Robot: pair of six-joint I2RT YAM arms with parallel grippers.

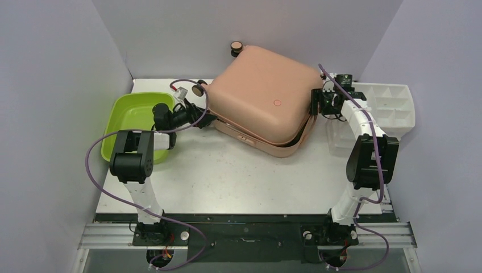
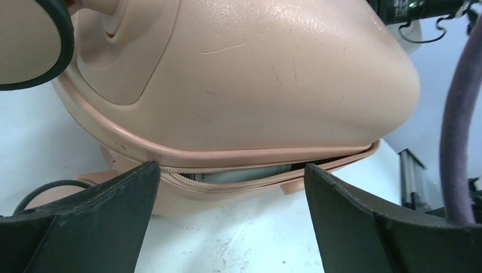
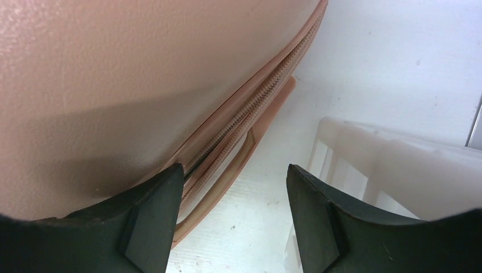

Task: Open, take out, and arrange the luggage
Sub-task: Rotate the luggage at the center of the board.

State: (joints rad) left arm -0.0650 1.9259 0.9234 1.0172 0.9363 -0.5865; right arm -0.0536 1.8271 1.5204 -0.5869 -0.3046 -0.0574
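Note:
The luggage, a salmon-pink hard-shell suitcase, lies flat at the back of the table with its shell a little ajar. Its zipper is undone along the front, and a dark gap shows at the seam. My left gripper is open at the suitcase's left corner, well above the table. In the left wrist view that gripper frames the seam without touching it. My right gripper is open at the right edge. In the right wrist view that gripper holds nothing, and its left finger rests by the zipper seam.
A lime-green tub stands at the left, behind my left arm. A white drawer organizer stands at the right, close beside my right gripper, and its wall shows in the right wrist view. Caster wheels stick out at the suitcase's back.

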